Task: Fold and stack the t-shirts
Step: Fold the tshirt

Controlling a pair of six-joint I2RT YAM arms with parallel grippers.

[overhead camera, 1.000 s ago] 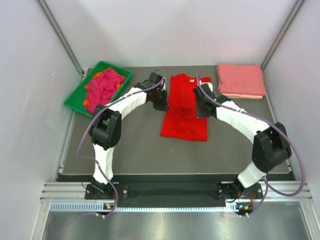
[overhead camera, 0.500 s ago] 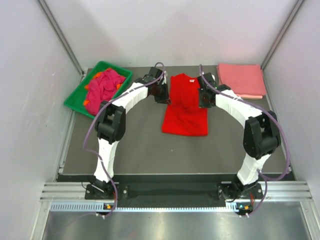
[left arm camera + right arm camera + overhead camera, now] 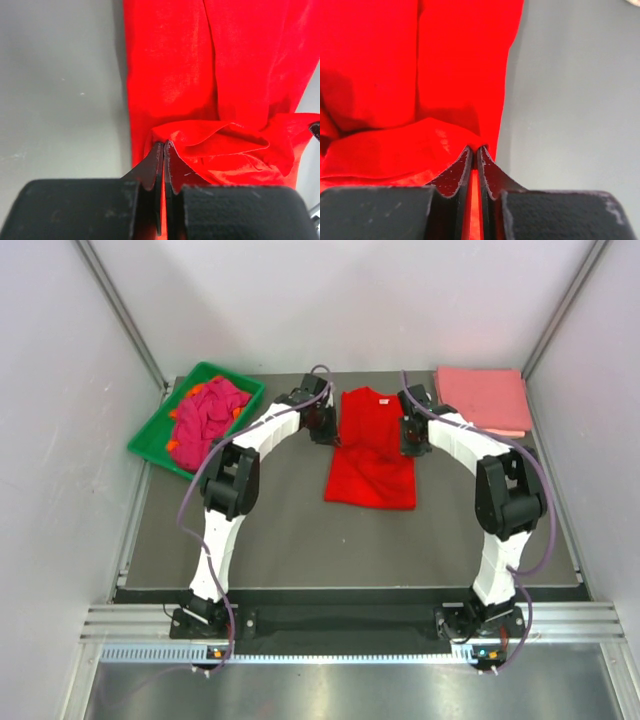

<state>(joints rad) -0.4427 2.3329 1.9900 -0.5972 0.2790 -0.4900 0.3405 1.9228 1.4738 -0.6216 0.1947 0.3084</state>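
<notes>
A bright red t-shirt [image 3: 370,450] lies in the middle of the dark table, sleeves folded in, neck at the far end. My left gripper [image 3: 330,432] is shut on the shirt's left edge; the left wrist view shows red cloth [image 3: 200,140] pinched between the fingers and bunched up. My right gripper [image 3: 410,438] is shut on the right edge; the right wrist view shows the red cloth [image 3: 435,145] pinched at the tips. A folded salmon pink shirt stack [image 3: 482,400] lies at the far right. Magenta and orange shirts [image 3: 205,415] are heaped in the green tray.
The green tray [image 3: 147,440] stands at the far left of the table. White walls and metal frame posts close in the table on three sides. The table's near edge runs in front of both arm bases.
Both grippers have drawn the lower part of the red shirt toward the neck, so the shirt is shorter. Both arms have stretched farther out.
</notes>
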